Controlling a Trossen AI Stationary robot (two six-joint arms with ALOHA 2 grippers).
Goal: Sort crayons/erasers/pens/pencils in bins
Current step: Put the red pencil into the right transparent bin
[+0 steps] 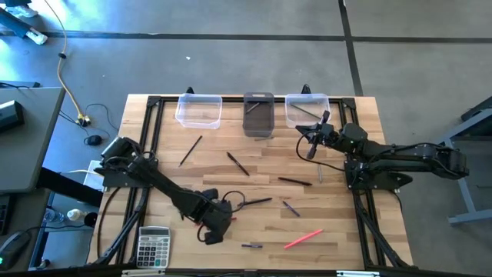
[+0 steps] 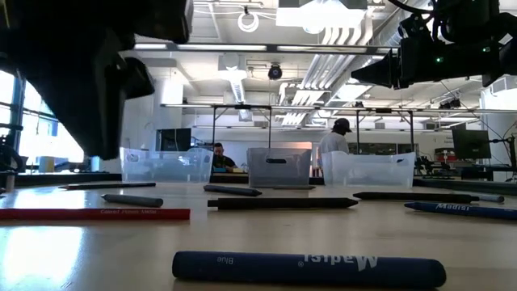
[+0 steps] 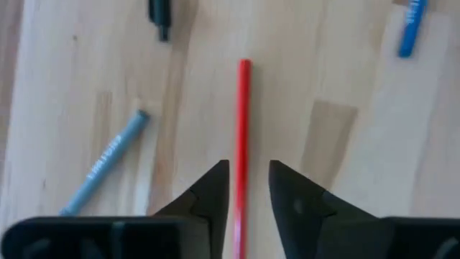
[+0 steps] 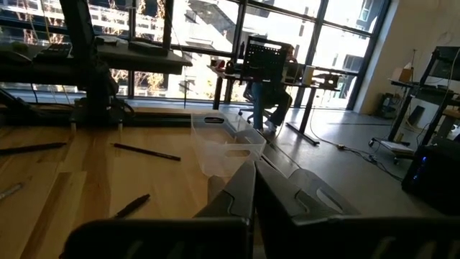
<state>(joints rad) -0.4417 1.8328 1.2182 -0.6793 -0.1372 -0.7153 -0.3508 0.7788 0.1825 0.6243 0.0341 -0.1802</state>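
High view: left gripper (image 1: pixel 213 231) sits low over the near-left part of the pale wooden plank table (image 1: pixel 338 231), beside the grey calculator (image 1: pixel 153 246); right gripper (image 1: pixel 313 146) hangs far right, in front of the right clear plastic tub (image 1: pixel 306 108). Dark smoky grey tub (image 1: pixel 258 115) stands centre far, left clear plastic tub (image 1: pixel 199 110) next to it. Thin dark sticks lie scattered mid-table; a long pink-red pencil (image 1: pixel 303 239) lies near, right of centre.

Low view: short dark blue crayon (image 2: pixel 308 269) lies nearest; the three tubs line the far edge.

Left wrist view: jaws stand parted, released, straddling a slim red pencil (image 3: pixel 242 137) without visibly pinching it; a grey-blue crayon (image 3: pixel 106 162) lies beside.

Right wrist view: fingers pressed together, clenched on nothing, pointing towards the clear tub (image 4: pixel 224 147).

Handling, judged: red pencil looks light, stiff and smooth, liable to roll or pivot.

Hold, judged: pinch across the shaft near its middle, jaws square to it.
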